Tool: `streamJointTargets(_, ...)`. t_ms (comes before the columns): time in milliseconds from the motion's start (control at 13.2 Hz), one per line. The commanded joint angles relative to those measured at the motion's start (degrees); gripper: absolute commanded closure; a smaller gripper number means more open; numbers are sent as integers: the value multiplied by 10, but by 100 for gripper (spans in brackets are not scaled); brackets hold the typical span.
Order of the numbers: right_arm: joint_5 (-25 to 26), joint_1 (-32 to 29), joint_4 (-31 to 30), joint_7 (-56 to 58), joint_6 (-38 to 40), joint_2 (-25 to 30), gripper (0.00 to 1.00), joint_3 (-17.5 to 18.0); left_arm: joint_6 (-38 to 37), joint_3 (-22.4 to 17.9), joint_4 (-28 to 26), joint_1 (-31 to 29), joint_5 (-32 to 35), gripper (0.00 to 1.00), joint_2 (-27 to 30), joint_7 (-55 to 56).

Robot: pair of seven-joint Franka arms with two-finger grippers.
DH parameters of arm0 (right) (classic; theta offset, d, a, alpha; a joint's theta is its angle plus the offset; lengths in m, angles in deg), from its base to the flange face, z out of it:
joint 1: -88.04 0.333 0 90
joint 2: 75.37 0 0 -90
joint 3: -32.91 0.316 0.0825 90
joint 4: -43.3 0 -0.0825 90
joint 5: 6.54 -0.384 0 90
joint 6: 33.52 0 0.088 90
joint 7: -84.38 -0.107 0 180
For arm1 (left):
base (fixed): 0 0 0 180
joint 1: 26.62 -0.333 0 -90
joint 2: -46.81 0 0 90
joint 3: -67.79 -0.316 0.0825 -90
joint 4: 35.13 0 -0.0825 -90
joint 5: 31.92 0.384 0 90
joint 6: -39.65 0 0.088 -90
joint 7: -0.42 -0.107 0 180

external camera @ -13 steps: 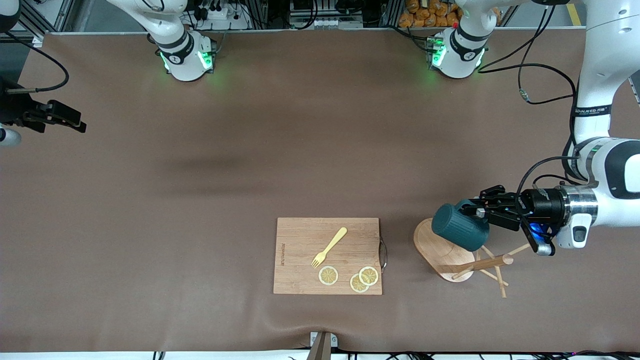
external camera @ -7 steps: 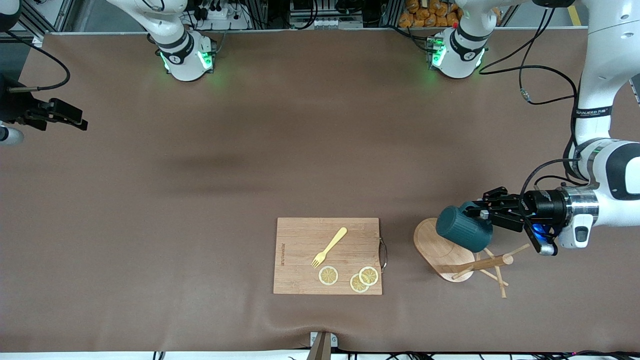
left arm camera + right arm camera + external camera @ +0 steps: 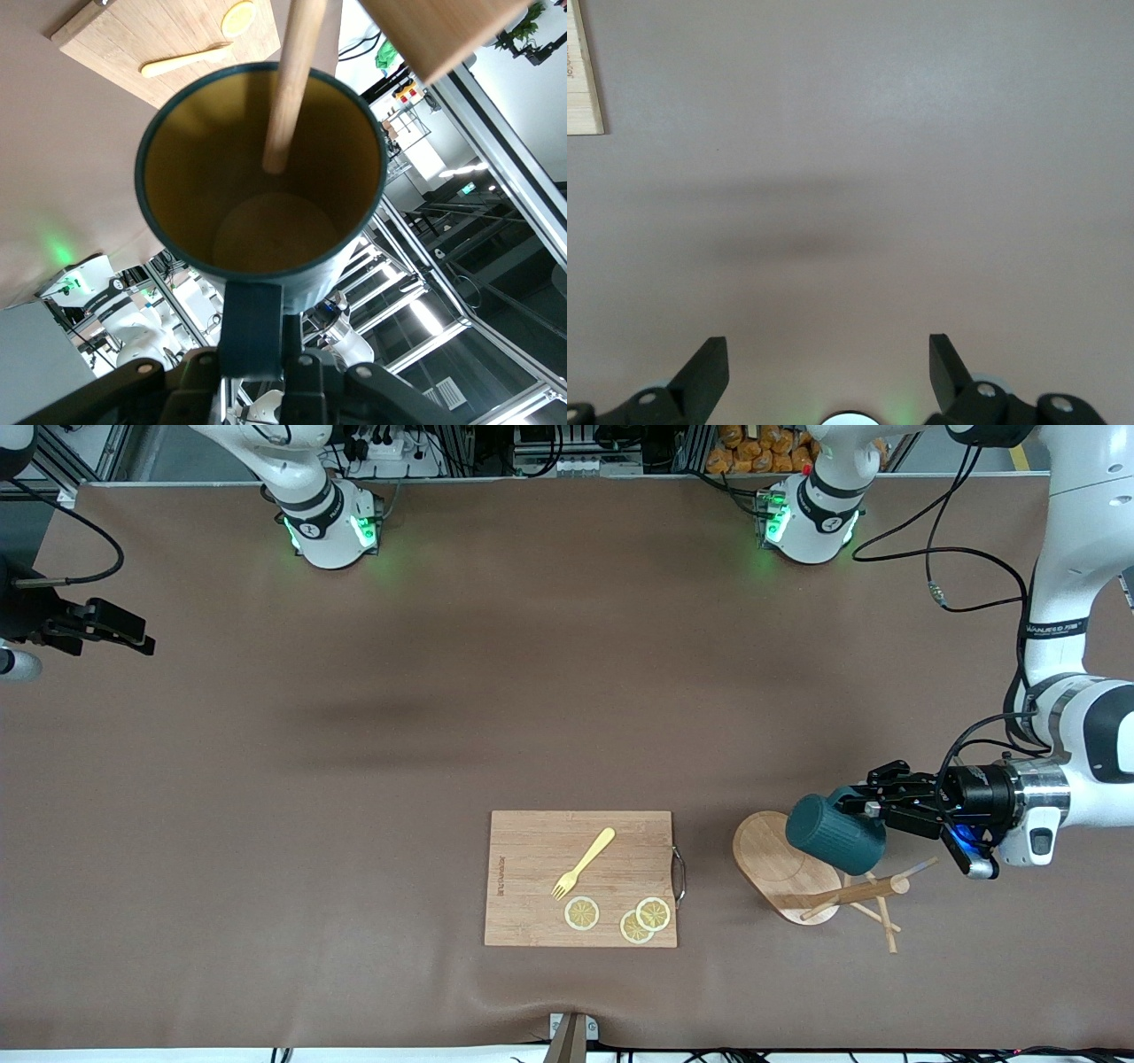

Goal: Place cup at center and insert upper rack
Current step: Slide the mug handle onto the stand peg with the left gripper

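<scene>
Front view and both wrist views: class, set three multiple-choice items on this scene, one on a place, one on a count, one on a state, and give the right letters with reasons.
1. Where is the yellow fork?
A. On the cutting board
B. In the cup
C. On the bare table

2. How many lemon slices lie on the board?
A. One
B. Three
C. Five

3. What is the left tool doing?
A. Hanging open
B. Shut on the cup's handle
C. Shut on the fork

Key: 1 A, the fork lies on the wood. 2 B, three round slices show. 3 B, the left wrist view shows the cup gripped by its handle, over the mug tree; the right tool waits open.
</scene>
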Motion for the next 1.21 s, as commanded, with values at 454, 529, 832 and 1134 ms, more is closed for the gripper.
streamJointTargets(454,2,1,3,-13,7,10,0,1,-9,3,5,-10,-46,100,-32,-36)
streamJointTargets(529,2,1,3,-13,7,10,0,1,-9,3,5,-10,-49,100,-34,-36)
streamJointTargets(832,2,2,3,-15,8,11,0,1,-9,2,5,-13,-50,100,-36,-36)
streamJointTargets(1134,2,5,3,-38,14,11,0,2,-9,3,5,-21,-51,100,-44,-36)
